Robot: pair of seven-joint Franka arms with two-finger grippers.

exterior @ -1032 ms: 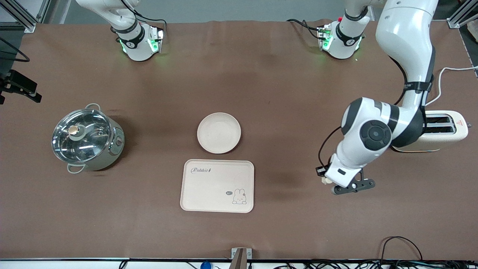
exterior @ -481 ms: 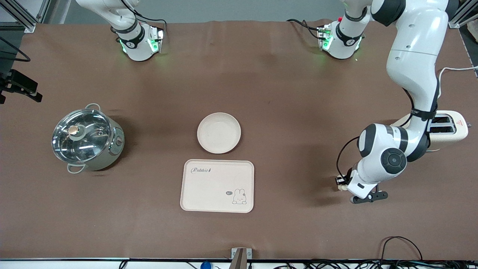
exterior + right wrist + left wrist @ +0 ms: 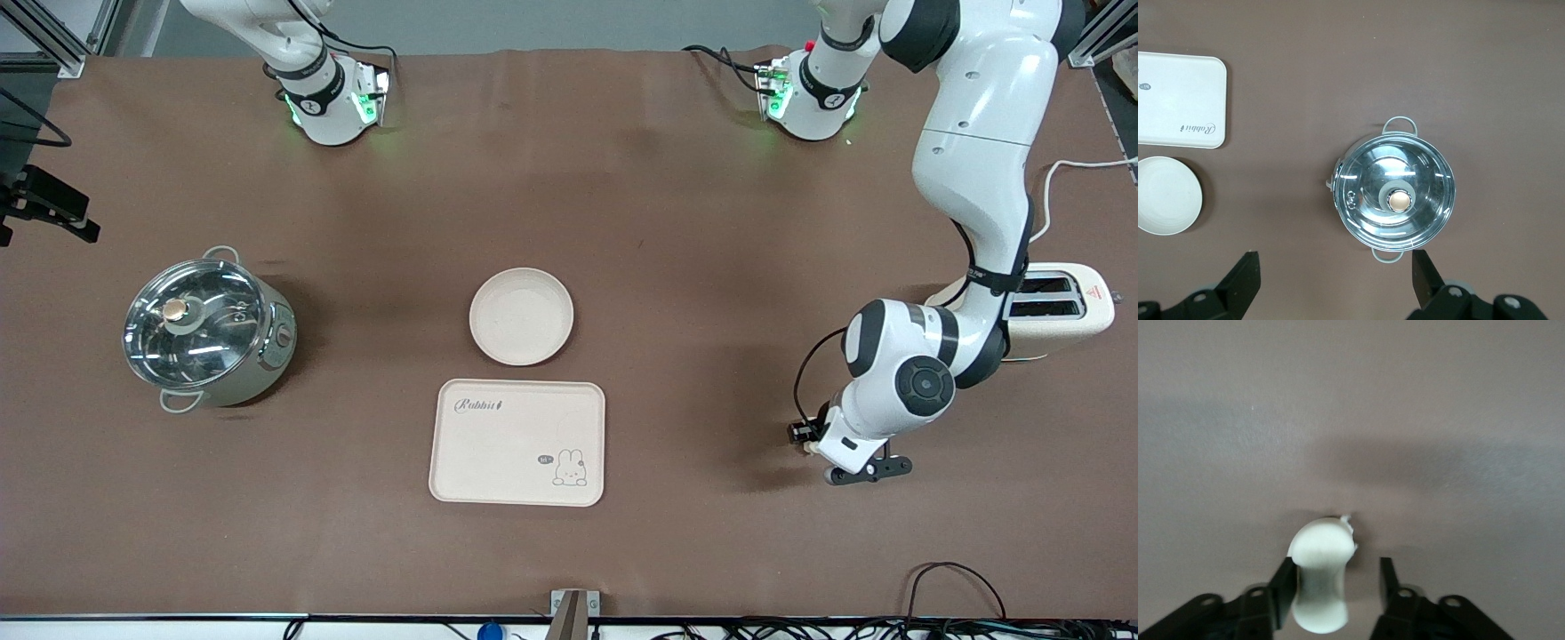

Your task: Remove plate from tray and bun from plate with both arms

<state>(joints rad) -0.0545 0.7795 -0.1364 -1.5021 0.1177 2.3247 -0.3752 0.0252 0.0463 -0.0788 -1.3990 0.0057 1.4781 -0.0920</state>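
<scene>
The small pale cream dough bun (image 3: 1319, 577) sits low over the brown desk (image 3: 711, 222) between my left gripper's (image 3: 1338, 590) partly spread fingers, touching only one, near the cream toaster (image 3: 1058, 307). I'd open fully and lift straight up so it doesn't stick. The round cream plate (image 3: 521, 316) rests off the cream rectangular tray (image 3: 517, 442), just beside it; the tray reads "Rabbit". My right gripper (image 3: 1335, 277) waits wide open, holding nothing, above the steel lidded pot (image 3: 206, 331).
</scene>
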